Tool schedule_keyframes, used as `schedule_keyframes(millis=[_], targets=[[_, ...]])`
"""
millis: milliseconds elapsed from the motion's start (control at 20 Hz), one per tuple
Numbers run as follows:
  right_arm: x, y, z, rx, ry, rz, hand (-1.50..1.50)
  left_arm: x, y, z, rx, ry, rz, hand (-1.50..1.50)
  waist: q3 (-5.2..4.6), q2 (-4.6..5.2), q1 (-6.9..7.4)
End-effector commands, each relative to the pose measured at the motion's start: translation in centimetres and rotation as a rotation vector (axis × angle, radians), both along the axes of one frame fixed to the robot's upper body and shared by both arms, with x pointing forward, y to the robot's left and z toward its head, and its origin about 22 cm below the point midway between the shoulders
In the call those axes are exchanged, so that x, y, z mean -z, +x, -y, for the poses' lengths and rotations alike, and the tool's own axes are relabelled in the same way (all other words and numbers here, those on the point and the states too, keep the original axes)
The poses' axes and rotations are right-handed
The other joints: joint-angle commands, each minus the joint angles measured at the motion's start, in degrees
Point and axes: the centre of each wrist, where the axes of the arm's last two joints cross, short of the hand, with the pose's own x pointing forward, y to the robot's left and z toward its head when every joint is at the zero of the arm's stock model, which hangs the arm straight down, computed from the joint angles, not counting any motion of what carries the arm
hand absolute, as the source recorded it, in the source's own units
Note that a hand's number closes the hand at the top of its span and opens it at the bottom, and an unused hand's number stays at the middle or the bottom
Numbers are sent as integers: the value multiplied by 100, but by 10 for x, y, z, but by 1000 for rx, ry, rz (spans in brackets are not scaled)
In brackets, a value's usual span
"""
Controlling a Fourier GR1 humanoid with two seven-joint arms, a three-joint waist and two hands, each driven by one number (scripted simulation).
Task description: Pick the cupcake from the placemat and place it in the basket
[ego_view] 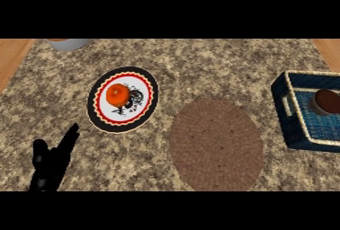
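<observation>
Only 1 hand shows: the robot's left hand, low at the view's left edge, well to the left of the brown woven placemat. Its fingers are straight and point up and slightly right, toward the decorated plate; it holds nothing and looks to be resting. The right hand is out of sight.

Taking the placemat as landmark: it lies bare, with no cupcake on it. The cupcake, a brown rounded shape cut by the view's right edge, already sits inside the dark blue basket, which stands up and to the right of the placemat, near it but apart. The basket's pale rim runs along its inner edge, and the cupcake rests on the basket's blue floor, at the view's right edge.

So the relation that matters: the cupcake lies far to the right of the left hand, across the whole placemat, on the right arm's side. It shows no clear long axis, being roundish from above. Judged from how things lie, the placing seems done, and no reach by the left hand looks called for.

Up and left of the placemat sits a plate with a red and black border carrying an orange fruit. Far up-left, a grey bowl is cropped at the top.
</observation>
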Motion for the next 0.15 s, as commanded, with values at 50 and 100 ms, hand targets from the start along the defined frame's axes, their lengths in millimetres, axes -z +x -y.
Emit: schedule_keyframes(millis=[50,100], targets=[[-25,-43,43,67,21,9,-150,16,-3,-2,-33,-36,-93,0,-54,57,-53],[-12,-53,51,73,48,13,-150,16,-7,2,-24,-25,-109,0,-51,52,-66]])
